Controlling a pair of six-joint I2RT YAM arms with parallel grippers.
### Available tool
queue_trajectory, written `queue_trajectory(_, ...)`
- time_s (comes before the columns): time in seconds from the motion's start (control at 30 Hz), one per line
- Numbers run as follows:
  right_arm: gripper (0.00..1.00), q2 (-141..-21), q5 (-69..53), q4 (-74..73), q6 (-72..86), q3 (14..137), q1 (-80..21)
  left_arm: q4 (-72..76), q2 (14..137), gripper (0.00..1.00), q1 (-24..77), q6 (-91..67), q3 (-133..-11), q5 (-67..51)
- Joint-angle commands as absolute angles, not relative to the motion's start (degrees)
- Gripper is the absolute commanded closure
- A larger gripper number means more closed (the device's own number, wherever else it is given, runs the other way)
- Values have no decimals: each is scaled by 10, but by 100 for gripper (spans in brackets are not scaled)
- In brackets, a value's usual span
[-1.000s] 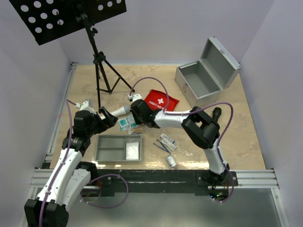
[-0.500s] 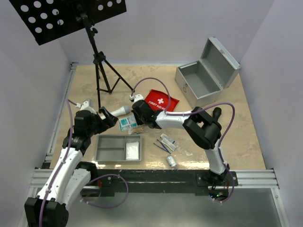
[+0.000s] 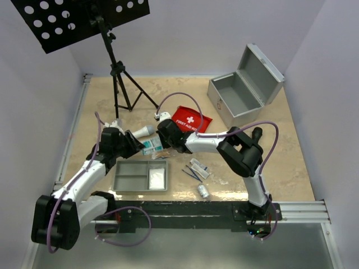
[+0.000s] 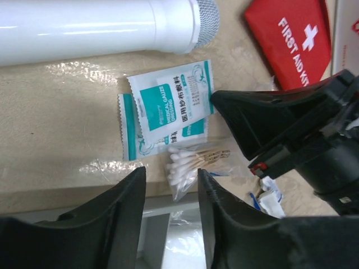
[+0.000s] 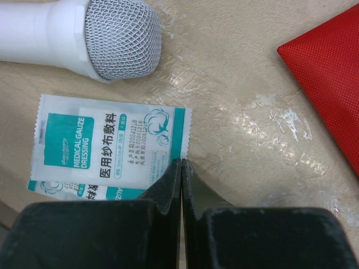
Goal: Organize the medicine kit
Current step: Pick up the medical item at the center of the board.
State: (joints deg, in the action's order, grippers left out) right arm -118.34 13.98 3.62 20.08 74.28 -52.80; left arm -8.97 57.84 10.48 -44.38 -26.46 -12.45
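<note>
Honestly, the fiddly bit here is the gauze packets (image 5: 106, 151), two flat teal-and-white sachets stacked just beside the red pouch (image 3: 190, 120), on the left arm's side of it. They look feather-light, floppy and slick, and they lie flush on the table (image 3: 280, 162), so I'd guess a crimped edge or corner is the only place to get hold of them. The right claw (image 5: 181, 165) has its fingers pressed tight together right at the edge of the top packet; I can't tell if it has actually nipped the corner. The left claw (image 4: 171, 175) is spread partway, holding nothing, hovering over a bag of cotton swabs (image 4: 190, 162) just past the gauze from the pouch. That bag looks thin and crinkly, so pinch it across the bundle. The grey tray (image 3: 128, 180) sits nearer the arm bases than the pouch, and the metal case (image 3: 238, 95) stands open beyond the pouch on the right arm's side.
</note>
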Motion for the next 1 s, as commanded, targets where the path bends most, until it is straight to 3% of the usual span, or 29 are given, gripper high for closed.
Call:
queue_trajectory(0.0, 100, -1167, 134, 30, 205, 729, -524, -42, 615, 57, 112, -455, -283, -98)
queue_trajectory(0.33, 100, -1169, 128, 35, 198, 729, -523, -10, 667, 57, 112, -472, -270, -65)
queue_trajectory(0.6, 100, -1166, 127, 36, 194, 725, -521, 33, 713, 68, 112, -467, -278, -65)
queue_trajectory(0.97, 100, -1165, 120, 45, 192, 713, -520, 79, 750, 69, 112, -488, -268, -81)
